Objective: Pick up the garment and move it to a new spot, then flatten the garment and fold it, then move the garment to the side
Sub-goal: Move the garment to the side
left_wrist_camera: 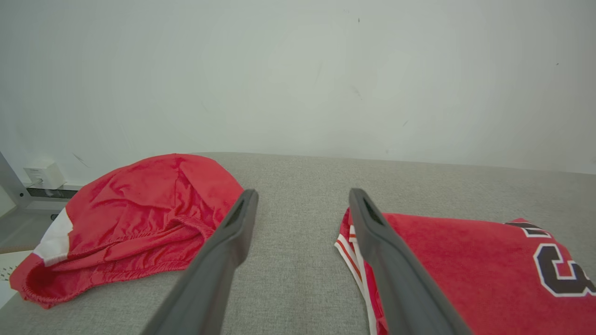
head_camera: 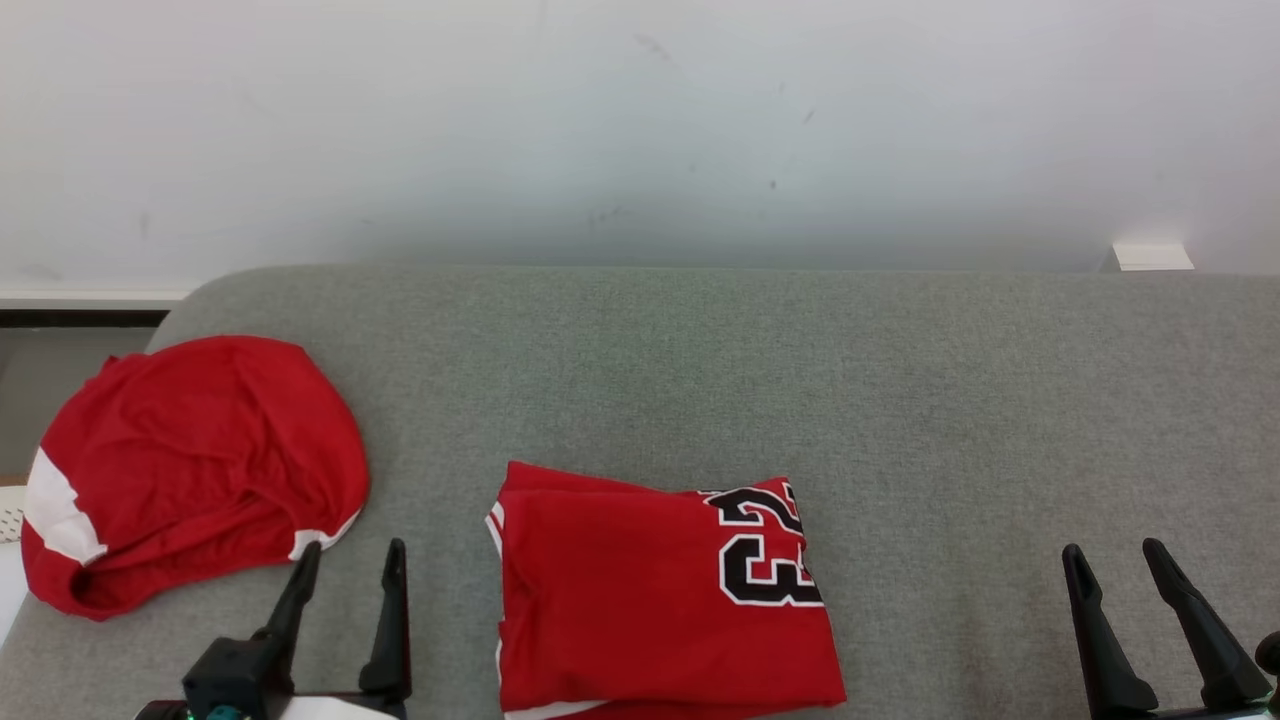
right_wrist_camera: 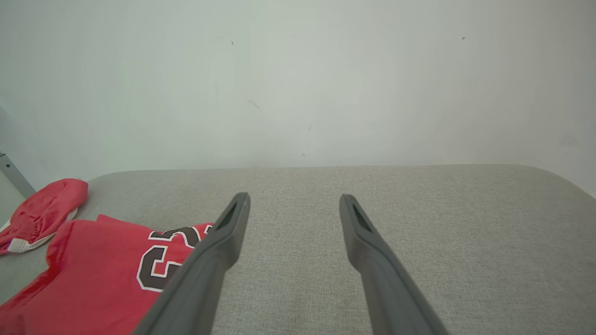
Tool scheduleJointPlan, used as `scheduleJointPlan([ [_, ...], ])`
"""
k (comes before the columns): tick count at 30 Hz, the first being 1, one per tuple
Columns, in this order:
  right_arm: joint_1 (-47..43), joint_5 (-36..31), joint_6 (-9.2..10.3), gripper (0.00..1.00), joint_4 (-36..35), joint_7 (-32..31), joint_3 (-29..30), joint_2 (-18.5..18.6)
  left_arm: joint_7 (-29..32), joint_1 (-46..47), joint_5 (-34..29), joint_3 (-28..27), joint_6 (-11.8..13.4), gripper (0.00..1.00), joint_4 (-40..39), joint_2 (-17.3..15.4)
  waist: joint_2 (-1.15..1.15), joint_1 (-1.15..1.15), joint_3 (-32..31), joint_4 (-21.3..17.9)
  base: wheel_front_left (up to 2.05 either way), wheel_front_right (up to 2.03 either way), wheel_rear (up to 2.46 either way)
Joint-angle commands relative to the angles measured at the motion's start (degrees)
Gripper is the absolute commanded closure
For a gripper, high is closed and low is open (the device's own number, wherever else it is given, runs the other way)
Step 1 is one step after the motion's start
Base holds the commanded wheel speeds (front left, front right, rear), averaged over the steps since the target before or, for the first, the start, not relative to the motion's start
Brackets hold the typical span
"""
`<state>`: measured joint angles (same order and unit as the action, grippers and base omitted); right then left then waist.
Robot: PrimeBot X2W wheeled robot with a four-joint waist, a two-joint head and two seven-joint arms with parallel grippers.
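Jersey (head_camera: 640, 600), red, folded flat, lies mid-cushion near front edge, between our grippers. Our left gripper (head_camera: 355, 547) and right gripper (head_camera: 1112, 547) both spread wide, holding nothing. Crumpled red shorts (head_camera: 190, 470) crowd left edge; grey cushion (head_camera: 950, 400) open rightward.

- The head view looks forward and down from above onto the grey cushion (head_camera: 900, 400), facing the pale wall (head_camera: 640, 130); the left gripper (head_camera: 355, 548) and right gripper (head_camera: 1112, 548) rise from its bottom edge.
- The left wrist view sits low and close over the cushion, facing the same wall.
- The right wrist view does likewise, further to the right.
- All three share the folded jersey (head_camera: 650, 590) and the crumpled red garment (head_camera: 190, 470).
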<state>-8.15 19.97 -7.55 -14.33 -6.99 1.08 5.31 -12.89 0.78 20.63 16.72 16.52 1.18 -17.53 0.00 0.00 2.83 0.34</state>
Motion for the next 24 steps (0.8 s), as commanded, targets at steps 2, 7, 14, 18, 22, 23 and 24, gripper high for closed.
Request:
scheduleJointPlan([
  [2,0.2,-0.3,0.14,0.0,0.0,0.1,0.2,0.0,-0.2,0.1,0.2,-0.2,0.2,0.0,-0.1,-0.5,0.0,0.0,0.1,0.0,0.0,0.0,0.0],
  [7,0.6,-0.4,0.14,0.0,0.1,-0.1,0.7,0.5,-0.5,1.5,-0.3,0.2,0.1,0.0,-0.4,-0.2,0.0,0.0,1.3,0.8,0.0,0.0,0.0],
  [14,4.5,1.0,0.14,0.0,3.4,-0.6,-2.0,2.4,-1.5,6.5,-1.7,1.4,-0.5,0.0,-1.6,1.4,0.0,0.0,6.4,5.2,0.0,0.0,0.0],
  [18,8.0,2.7,0.14,0.0,8.1,-0.7,-6.2,3.4,-1.9,9.9,-2.5,1.9,-1.1,0.0,-1.9,2.9,0.0,0.0,9.6,8.7,0.0,0.0,0.0],
  [22,11.0,4.4,0.14,0.0,13.7,-0.1,-10.7,4.3,-2.2,12.2,-3.2,2.2,-1.8,0.0,-1.7,4.5,0.0,0.0,11.8,11.6,0.0,0.0,0.0],
  [23,11.6,4.5,0.14,0.0,15.2,-0.1,-11.2,4.7,-2.3,12.5,-3.4,2.3,-2.1,0.0,-1.6,4.9,0.0,0.0,12.2,12.2,0.0,0.0,0.0],
  [24,12.1,5.0,0.14,0.0,16.5,0.1,-11.7,4.8,-2.2,12.8,-3.6,2.5,-2.3,0.0,-1.6,5.3,0.0,0.0,12.6,12.9,0.0,0.0,0.0],
])
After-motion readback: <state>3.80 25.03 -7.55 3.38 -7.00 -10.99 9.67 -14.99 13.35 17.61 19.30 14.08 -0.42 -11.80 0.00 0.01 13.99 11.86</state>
